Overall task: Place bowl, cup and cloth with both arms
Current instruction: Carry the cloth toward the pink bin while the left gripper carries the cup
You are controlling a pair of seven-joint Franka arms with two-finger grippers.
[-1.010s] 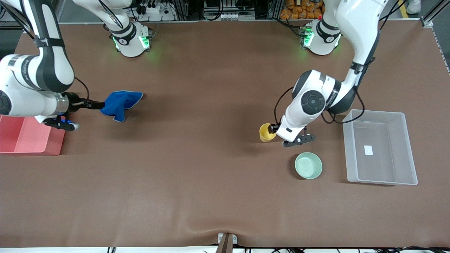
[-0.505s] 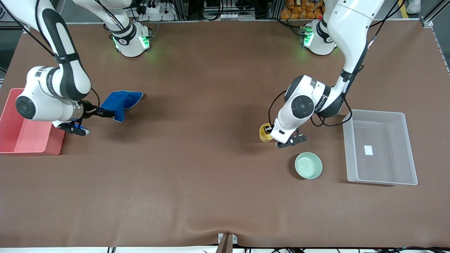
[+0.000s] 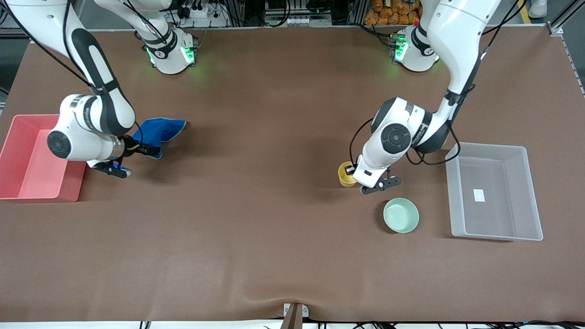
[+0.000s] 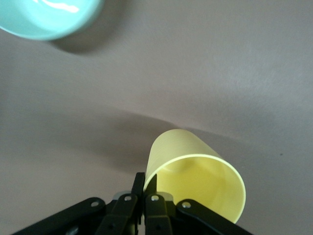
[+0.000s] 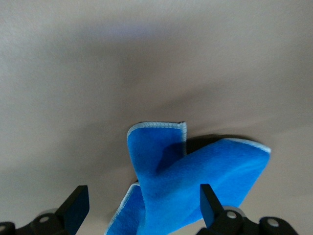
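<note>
The yellow cup [image 3: 346, 175] stands on the table beside the mint green bowl [image 3: 401, 215], which lies nearer the front camera. My left gripper [image 3: 350, 170] is shut on the cup's rim, one finger inside and one outside, as the left wrist view [image 4: 146, 182] shows on the cup [image 4: 195, 181]. The bowl's edge shows there too [image 4: 44, 17]. The blue cloth [image 3: 160, 131] lies crumpled on the table. My right gripper [image 3: 148, 151] is open at its nearer edge. In the right wrist view [image 5: 142, 208] the cloth [image 5: 195, 186] lies between the spread fingers [image 5: 76, 205].
A red bin [image 3: 18, 160] sits at the right arm's end of the table, close to the right wrist. A clear plastic bin [image 3: 525, 192] sits at the left arm's end, beside the bowl. Brown mat covers the table.
The right arm has come down beside the cloth, bringing its gripper onto the cloth's edge. The left gripper has stayed at the cup, shifting only slightly. The cloth has not moved.
</note>
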